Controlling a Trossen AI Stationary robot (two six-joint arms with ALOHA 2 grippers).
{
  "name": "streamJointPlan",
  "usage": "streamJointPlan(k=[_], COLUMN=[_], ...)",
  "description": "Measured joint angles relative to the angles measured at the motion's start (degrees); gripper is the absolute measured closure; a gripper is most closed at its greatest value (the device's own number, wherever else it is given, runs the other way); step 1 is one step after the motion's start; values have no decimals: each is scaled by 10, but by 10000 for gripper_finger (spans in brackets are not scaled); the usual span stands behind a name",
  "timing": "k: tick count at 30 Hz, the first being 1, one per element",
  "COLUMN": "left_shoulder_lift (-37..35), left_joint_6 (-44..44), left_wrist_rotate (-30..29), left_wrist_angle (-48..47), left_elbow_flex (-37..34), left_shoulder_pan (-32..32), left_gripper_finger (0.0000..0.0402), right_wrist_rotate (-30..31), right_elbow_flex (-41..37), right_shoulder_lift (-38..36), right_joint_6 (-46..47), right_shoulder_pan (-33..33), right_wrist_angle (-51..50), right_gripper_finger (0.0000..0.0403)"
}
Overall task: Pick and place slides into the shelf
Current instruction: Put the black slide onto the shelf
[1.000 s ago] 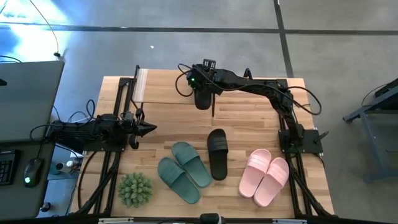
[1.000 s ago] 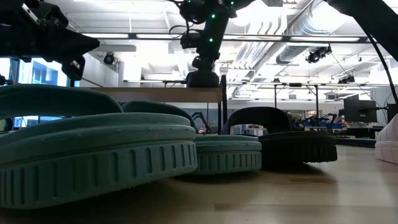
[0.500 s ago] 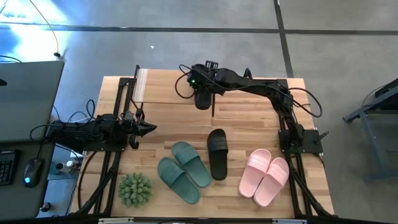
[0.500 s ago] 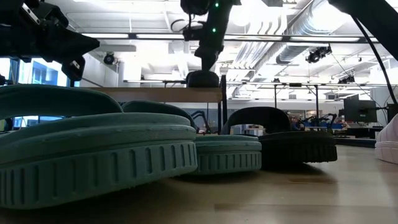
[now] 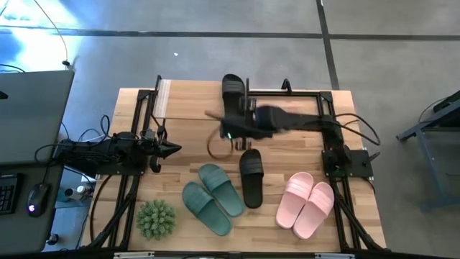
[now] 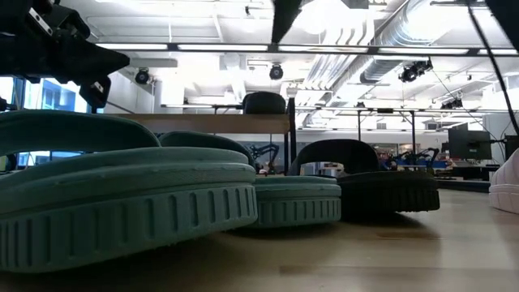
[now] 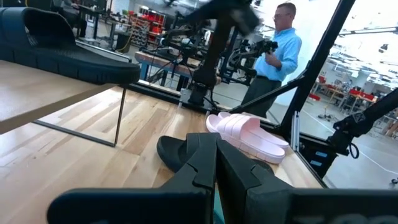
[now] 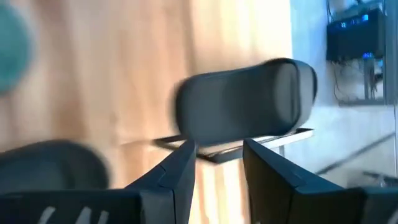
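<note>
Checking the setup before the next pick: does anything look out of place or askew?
The black pair is split: one black slide sits on the shelf top board, its mate lies on the table beside the green slides. A spiky green plant ball also sits among the footwear. The pink pair lies neatly together.

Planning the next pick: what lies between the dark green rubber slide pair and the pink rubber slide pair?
One black rubber slide lies between the dark green pair and the pink pair, seen in the high view.

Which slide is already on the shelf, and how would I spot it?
Find the shelf at the table's far edge. A single black slide sits on its top board, near the right end. Every other slide lies on the tabletop.
</note>
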Motion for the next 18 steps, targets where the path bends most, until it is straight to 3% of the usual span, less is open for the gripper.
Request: streamJointPlan(k=[10,18], left_shoulder_lift=[0,0], left_joint_6=[0,-1], left_wrist_rotate=[4,34], left_wrist_angle=[-1,-7], left_elbow_flex=[0,0], left_shoulder_pan=[0,0], left_gripper_finger=[401,401], right_wrist_rotate=[6,102], right_elbow_flex=[-4,-5], right_shoulder_lift=[-16,60], right_joint_6=[205,291], right_shoulder_pan=[170,273], right_wrist_angle=[-53,-53], right_gripper_finger=[277,277])
